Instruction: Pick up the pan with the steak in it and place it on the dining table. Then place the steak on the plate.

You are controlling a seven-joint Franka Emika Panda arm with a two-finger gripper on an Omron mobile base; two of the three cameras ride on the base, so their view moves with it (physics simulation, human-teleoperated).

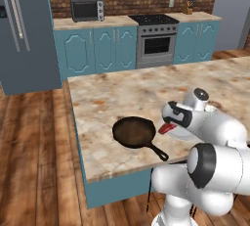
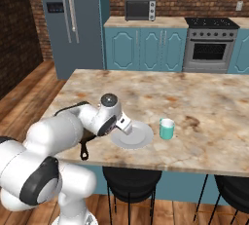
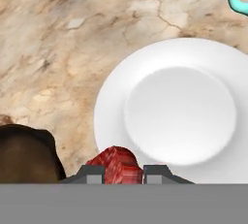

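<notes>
Pinched between the gripper's (image 3: pixel 117 173) 2 fingertips, the steak (image 3: pixel 115 164) is half hidden, hanging over the plate's (image 3: pixel 145 87) near rim; pan (image 1: pixel 134 132) beside, cut off.

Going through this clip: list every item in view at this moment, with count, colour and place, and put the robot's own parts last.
dining table: one, beige marbled top, teal base, centre.
pan: one, black, on the table near its front edge, with nothing in it.
plate: one, white, on the table beside the pan.
steak: one, red, held above the plate's near rim.
mug: one, teal, on the table beside the plate.
toaster oven: one, grey, back counter.
stove: one, steel, back wall.
fridge: one, grey, left.
stools: two, black, under the table.
gripper: one, jaws shut on the steak.
</notes>
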